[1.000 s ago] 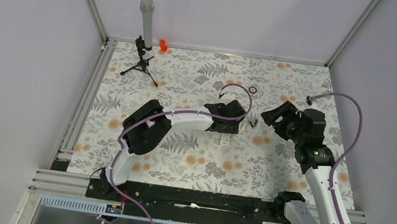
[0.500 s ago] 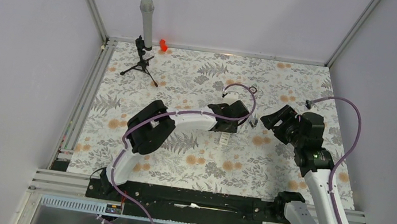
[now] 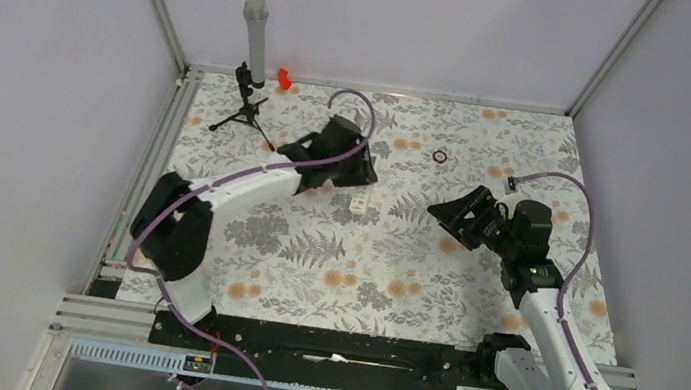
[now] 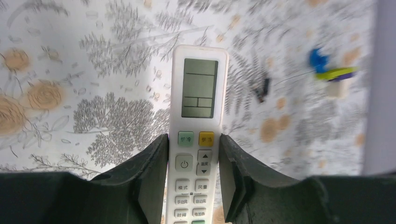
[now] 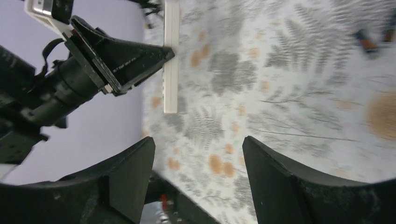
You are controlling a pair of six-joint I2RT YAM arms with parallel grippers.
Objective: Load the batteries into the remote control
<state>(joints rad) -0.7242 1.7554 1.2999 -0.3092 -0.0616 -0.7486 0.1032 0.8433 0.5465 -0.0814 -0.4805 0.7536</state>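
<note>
- The left end effector [image 4: 194, 140] was clamped on the remote control [image 4: 199, 93], whose long axis ran 12-to-6 along the fingers.
- The right end effector [image 5: 197, 142] was open and empty, with the remote at its 9 o'clock in the top view.
- The batteries [image 5: 371, 39], blurred on the counter [image 3: 311, 271], lay near its 2 o'clock in the right wrist view, so the right arm seemed nearer.

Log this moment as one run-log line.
left gripper: shut on slim white plastic remote control, display up | right gripper: open, empty | small dark batteries: on floral table, apart from remote
</note>
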